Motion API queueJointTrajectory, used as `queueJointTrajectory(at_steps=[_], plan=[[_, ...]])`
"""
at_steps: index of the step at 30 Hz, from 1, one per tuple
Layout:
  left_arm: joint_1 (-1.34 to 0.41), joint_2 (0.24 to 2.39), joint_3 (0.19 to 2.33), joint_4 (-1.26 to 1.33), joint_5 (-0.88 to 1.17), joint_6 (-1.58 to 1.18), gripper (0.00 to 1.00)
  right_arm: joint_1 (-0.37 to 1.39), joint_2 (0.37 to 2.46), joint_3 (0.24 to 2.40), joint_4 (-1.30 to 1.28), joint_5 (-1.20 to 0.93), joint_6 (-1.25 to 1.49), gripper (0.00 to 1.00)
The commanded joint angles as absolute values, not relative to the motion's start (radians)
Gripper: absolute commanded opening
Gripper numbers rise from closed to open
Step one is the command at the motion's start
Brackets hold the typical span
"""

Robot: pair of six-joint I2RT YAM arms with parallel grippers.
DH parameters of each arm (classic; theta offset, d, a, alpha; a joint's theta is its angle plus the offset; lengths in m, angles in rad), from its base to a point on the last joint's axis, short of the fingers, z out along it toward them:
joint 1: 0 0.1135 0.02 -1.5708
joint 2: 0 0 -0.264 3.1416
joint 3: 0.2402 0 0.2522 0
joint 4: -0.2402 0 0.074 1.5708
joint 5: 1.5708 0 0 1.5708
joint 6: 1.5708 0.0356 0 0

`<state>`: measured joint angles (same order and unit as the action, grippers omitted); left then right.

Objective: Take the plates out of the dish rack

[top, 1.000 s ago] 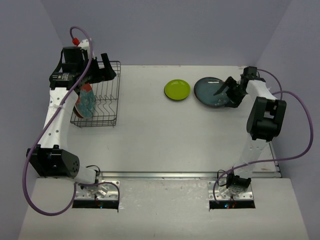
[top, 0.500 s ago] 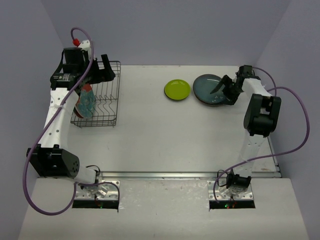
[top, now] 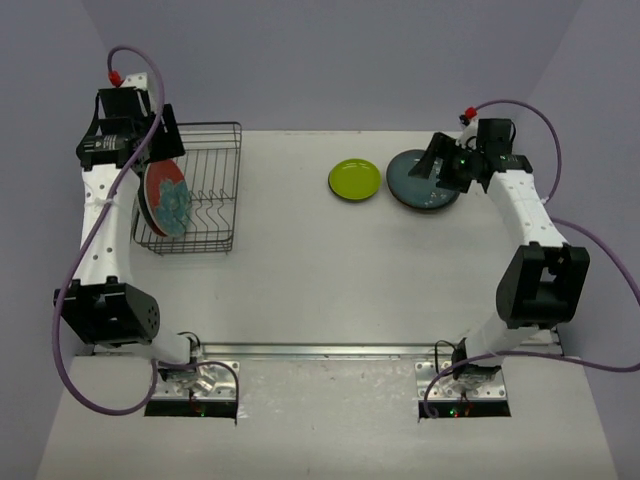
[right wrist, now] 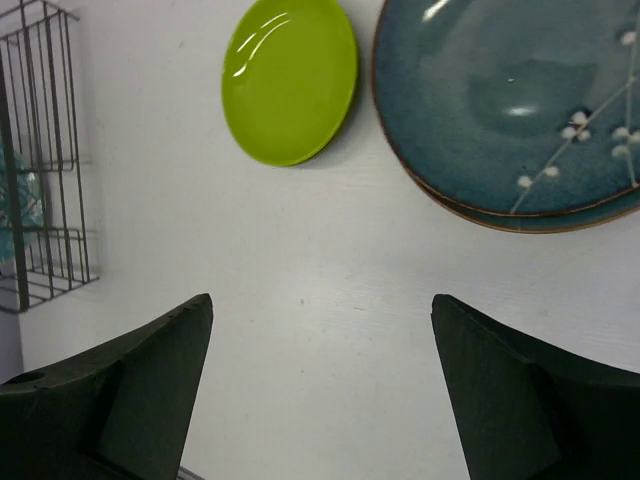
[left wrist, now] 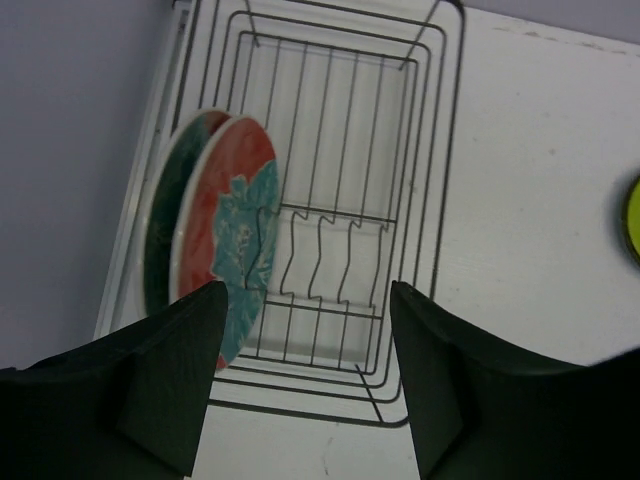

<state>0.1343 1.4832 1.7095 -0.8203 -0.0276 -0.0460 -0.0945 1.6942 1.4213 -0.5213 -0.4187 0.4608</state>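
Note:
Two red plates with a teal flower design stand on edge at the left end of the black wire dish rack; they also show in the left wrist view. My left gripper hangs open and empty above the rack, its own view looking down on it. The lime-green plate and two stacked bluish-teal plates lie flat on the table. My right gripper is open and empty above them. No yellow plate shows.
In the right wrist view the lime-green plate lies left of the teal stack, and the rack's end shows at the far left. Purple walls close the table's back and sides.
My right gripper has risen above the teal plate. My left gripper has moved from the rack's back edge to the left, over the red plates.

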Motion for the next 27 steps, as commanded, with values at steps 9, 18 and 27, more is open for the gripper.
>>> queueJointTrajectory(at_steps=[9, 18, 27], plan=[[0.226, 1.644, 1.751, -0.882, -0.188, 0.1, 0.42, 0.071, 1.51, 1.228, -0.36, -0.299, 0.266, 0.9], [0.241, 1.694, 1.698, -0.844, -0.238, 0.103, 0.42, 0.071, 1.497, 1.197, -0.342, -0.299, 0.25, 0.9], [0.241, 1.745, 1.65, -0.809, -0.23, 0.119, 0.4, 0.071, 1.491, 1.173, -0.329, -0.302, 0.248, 0.9]])
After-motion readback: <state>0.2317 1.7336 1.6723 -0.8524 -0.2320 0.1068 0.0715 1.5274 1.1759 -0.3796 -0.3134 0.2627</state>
